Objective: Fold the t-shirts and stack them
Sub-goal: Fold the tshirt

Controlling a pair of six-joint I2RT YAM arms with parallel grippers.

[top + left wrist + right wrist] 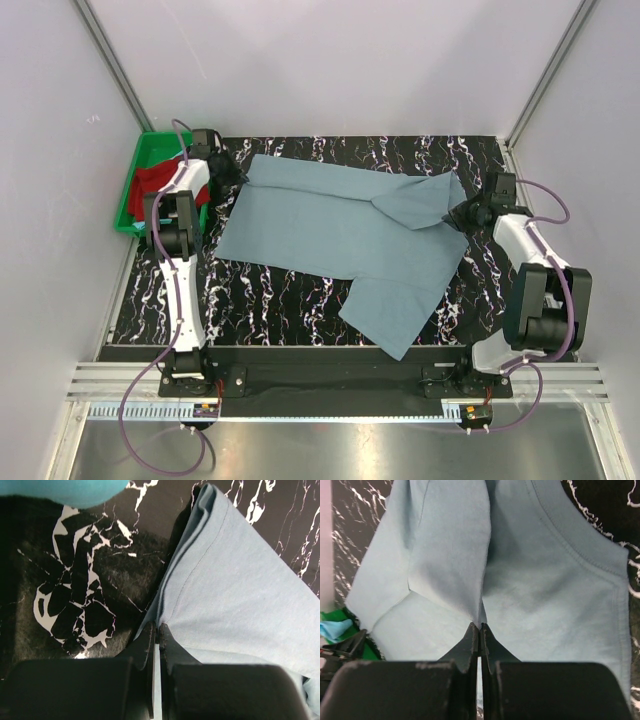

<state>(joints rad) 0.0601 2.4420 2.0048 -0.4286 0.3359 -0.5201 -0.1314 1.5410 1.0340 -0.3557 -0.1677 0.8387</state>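
A large grey-blue t-shirt (340, 235) lies spread across the black marbled table, one part hanging toward the front edge. My left gripper (233, 178) is shut on its far-left edge; in the left wrist view the cloth (235, 580) runs up from the pinched jaws (159, 628). My right gripper (455, 213) is shut on a fold at the shirt's right side, and the right wrist view shows the fabric (540, 575) gathered into the closed jaws (480, 625). A red t-shirt (155, 180) lies in the green tray. A turquoise t-shirt (70, 490) shows at the top of the left wrist view.
The green tray (135, 195) stands at the table's far left against the wall. White walls close in on the left, back and right. The arm bases are bolted to a black rail (320, 375) at the near edge.
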